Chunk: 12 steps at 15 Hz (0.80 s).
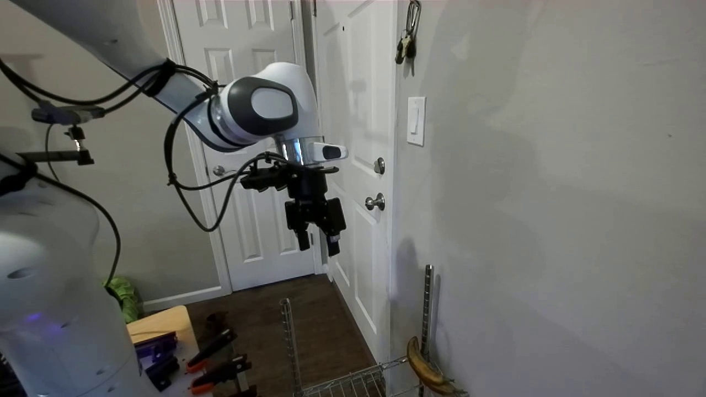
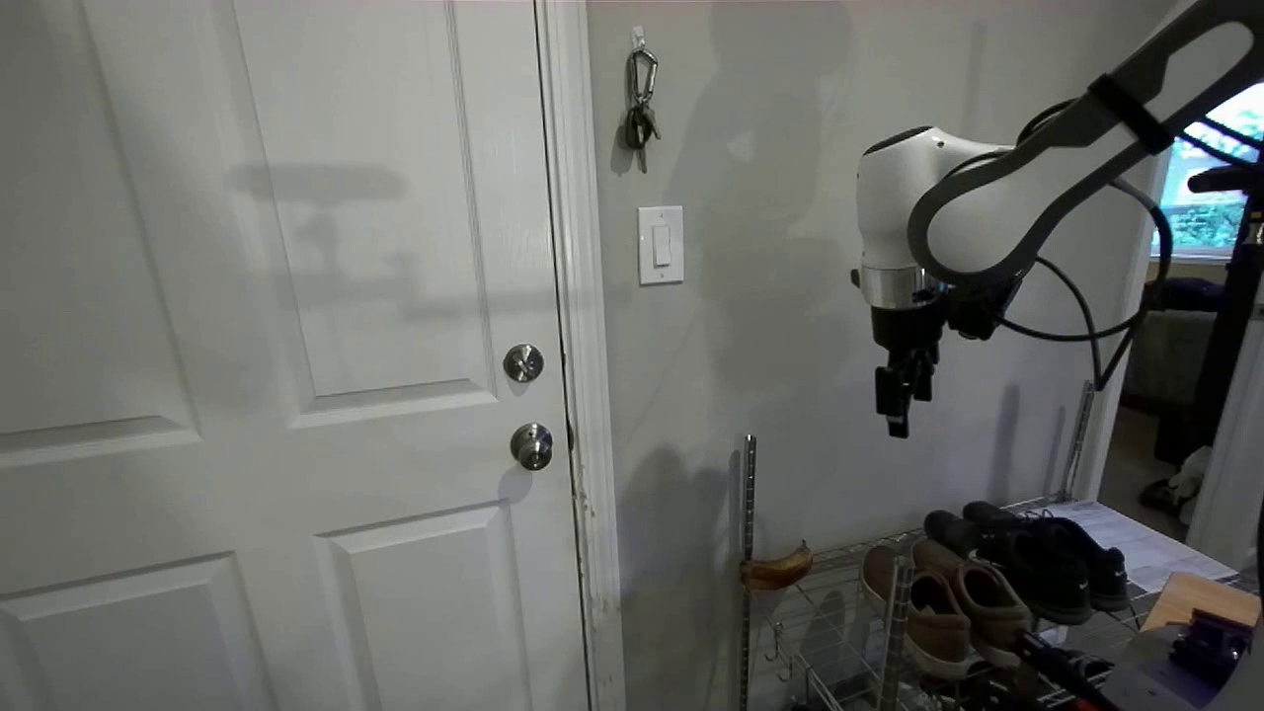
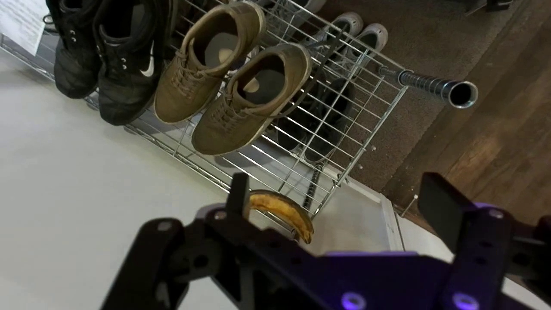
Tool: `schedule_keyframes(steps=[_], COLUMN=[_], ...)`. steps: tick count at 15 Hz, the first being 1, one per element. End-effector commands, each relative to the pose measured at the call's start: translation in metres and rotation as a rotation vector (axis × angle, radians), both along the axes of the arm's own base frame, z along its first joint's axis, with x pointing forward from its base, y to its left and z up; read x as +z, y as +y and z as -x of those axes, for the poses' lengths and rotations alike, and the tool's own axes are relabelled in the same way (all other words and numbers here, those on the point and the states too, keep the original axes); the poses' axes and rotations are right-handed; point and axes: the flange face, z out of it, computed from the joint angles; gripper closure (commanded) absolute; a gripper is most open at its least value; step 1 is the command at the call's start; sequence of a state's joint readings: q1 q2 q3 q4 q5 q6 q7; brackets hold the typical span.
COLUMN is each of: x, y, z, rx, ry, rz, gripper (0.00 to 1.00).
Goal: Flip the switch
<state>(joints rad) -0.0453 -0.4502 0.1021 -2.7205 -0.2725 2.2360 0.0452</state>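
The grey wall (image 1: 579,193) takes nearly the whole right side of the frame in an exterior view, and there's the white door (image 2: 395,444), filling the left of the frame in an exterior view. Stretching in from the upper left is the white robot arm (image 1: 265,105), bent downward left of centre. Over to the wrist view: the wire rack (image 3: 428,84) crosses the upper part, black shoes (image 3: 125,86) sitting on it at upper left, tan shoes (image 3: 241,112) just beside them at upper centre. Here's the gripper (image 1: 319,243), hanging near mid-frame in an exterior view — pointing down, and in the wrist view its jaws stand spread wide apart. A browned banana (image 3: 284,211) lies at the rack's corner, below centre there. And the light switch (image 2: 662,245) — it's on the wall, a touch above centre in an exterior view, right of the door, with the gripper well apart from it, farther right and lower. Smallest of all, the keys (image 2: 640,123) hang above the switch, near the top of that same frame.
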Motion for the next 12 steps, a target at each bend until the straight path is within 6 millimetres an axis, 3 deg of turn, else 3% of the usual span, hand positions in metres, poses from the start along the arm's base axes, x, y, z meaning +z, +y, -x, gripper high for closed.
schedule_keyframes(steps=[1,8,12], x=[-0.006,0.005,0.009], y=[0.015,0.028,0.049], z=[-0.011,-0.029,-0.040], rx=[0.070,0.152,0.267], ry=[-0.084,-0.296,-0.359], rz=[0.010,-0.050,-0.044], gripper=[0.00,0.00,0.00])
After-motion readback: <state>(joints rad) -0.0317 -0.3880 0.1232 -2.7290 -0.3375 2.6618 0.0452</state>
